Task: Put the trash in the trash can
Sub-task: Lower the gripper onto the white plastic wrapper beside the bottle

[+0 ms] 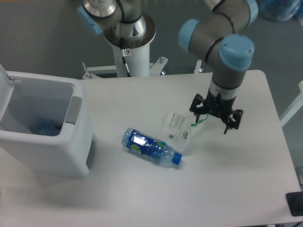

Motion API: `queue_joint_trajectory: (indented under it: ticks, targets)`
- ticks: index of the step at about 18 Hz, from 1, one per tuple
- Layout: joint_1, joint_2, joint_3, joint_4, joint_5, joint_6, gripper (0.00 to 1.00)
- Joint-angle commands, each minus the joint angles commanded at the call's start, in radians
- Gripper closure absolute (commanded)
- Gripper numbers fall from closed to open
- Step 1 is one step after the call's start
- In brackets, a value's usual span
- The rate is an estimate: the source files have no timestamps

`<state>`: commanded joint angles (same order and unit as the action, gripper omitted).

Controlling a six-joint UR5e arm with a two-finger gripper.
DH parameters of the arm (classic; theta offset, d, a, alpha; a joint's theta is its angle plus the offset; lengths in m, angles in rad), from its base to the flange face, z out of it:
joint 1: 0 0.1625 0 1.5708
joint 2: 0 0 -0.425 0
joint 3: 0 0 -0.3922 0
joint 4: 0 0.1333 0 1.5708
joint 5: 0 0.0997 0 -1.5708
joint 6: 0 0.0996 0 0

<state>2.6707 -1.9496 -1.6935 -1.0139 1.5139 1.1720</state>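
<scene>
The end effector (211, 117) is being held wide apart, empty, above the green strip of the pouch (176, 126). Pouch and bottle (150, 146) are lying on the surface (142, 194), well apart from the trash can (45, 142).

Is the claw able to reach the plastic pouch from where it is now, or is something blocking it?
Probably yes. The claw hangs open well above the pouch's green strip end, with nothing between them. The bottle lies at the pouch's other side, away from the claw.
</scene>
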Motion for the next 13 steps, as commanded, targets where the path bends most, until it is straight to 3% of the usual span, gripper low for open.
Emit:
queue_joint_trajectory:
  ticks: [3, 8, 9, 10, 12, 13]
  targets:
    - [-0.034, -0.017, -0.011, -0.011, 0.025, -0.009, 0.0]
    - [-0.064, -0.017, -0.092, 0.003, 0.04, -0.103, 0.0]
    - [-0.066, -0.017, -0.094, 0.005, 0.06, -0.103, 0.04]
    - [-0.068, -0.02, -0.091, 0.005, 0.075, -0.103, 0.24]
    - [-0.069, -0.022, -0.09, 0.005, 0.081, -0.101, 0.52]
    - [-0.069, -0.02, -0.092, 0.003, 0.081, -0.101, 0.73]
